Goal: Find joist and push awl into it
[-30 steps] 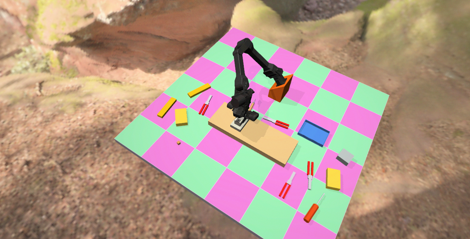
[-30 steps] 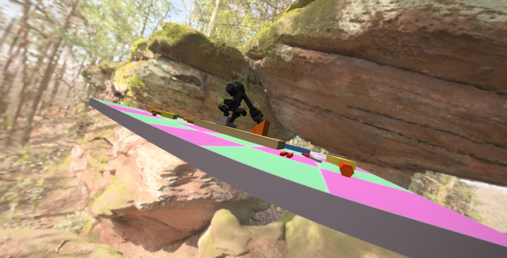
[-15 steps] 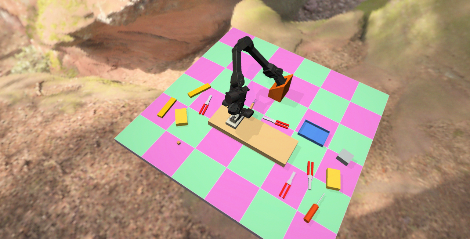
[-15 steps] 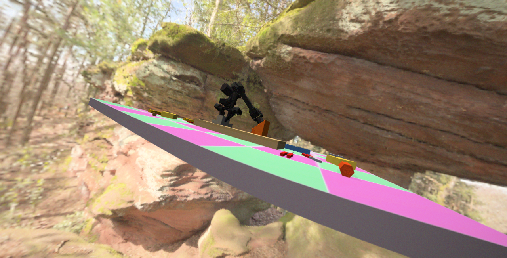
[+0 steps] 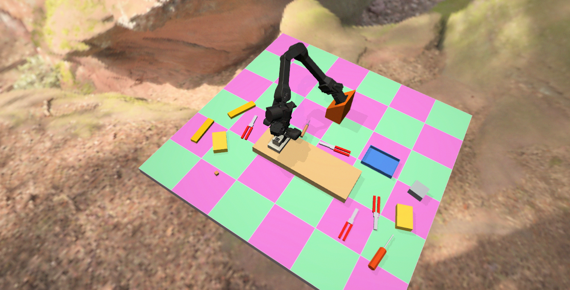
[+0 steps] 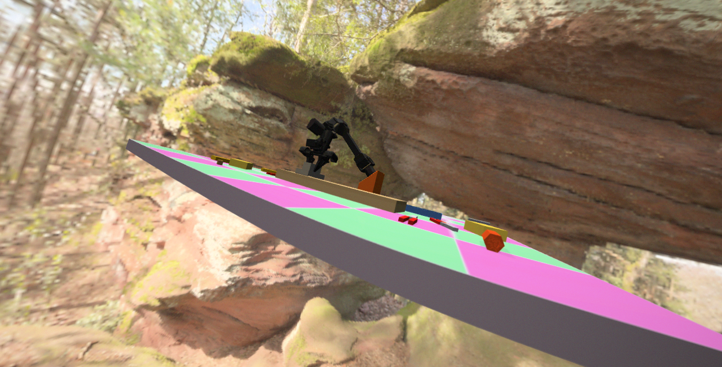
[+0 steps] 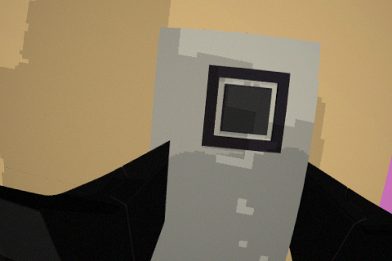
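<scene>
Nearest the wrist camera, the black parallel-jaw gripper [image 7: 229, 223] is clamped on the pale grey rectangular stud finder [image 7: 234, 163]; its dark fingers press against the two long sides, standing about half open because the body fills the gap. The finder's upper face carries a black square frame with a light inner border around a dark window [image 7: 247, 108]. Patchy shadow falls over its lower half.

Under the finder lies the tan wooden floor panel [image 7: 82, 98]; whether the finder's underside touches the panel or hovers just above it, I cannot tell. From the top view the stud finder [image 5: 278, 143] sits over the panel's [image 5: 319, 166] end closest to the arm, with the gripper [image 5: 283, 132] pointing down at it.

Just beside that end of the panel, on the checkered pink-and-green board [image 5: 254, 212], lies the small awl with a wooden handle [image 5: 304, 128], untouched. Farther along, off the panel's opposite end, sits the shallow blue rectangular tray [image 5: 380, 161]. The panel surface shows no hole.

Beyond, the black six-joint arm [image 5: 296, 55] arches up from an orange wedge-shaped base [image 5: 339, 108].
</scene>
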Robot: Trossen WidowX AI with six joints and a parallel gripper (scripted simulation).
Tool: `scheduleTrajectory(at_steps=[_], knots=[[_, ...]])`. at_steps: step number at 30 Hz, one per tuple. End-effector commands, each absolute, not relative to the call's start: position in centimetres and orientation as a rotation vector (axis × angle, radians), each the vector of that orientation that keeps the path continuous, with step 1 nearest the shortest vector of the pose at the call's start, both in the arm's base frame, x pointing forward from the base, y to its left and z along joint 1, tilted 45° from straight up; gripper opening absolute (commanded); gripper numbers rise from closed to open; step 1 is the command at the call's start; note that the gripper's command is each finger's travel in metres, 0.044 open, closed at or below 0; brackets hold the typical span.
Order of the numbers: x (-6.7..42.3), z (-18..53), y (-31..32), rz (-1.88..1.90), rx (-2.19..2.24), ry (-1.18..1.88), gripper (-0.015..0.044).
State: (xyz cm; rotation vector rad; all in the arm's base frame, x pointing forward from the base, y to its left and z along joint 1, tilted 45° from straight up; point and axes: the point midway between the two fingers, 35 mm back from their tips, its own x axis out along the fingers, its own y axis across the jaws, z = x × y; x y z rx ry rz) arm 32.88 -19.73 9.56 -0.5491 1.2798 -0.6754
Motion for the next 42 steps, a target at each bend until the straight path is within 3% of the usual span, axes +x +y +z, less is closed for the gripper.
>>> scheduleTrajectory(at_steps=[1,25,42], knots=[[32.6,10.6,-20.9,-0.690,-0.548,1.278,0.0000],[32.4,12.1,-22.0,-0.684,-0.547,1.276,0.0000],[33.6,18.6,-16.0,-0.686,-0.544,1.280,0.0000]])
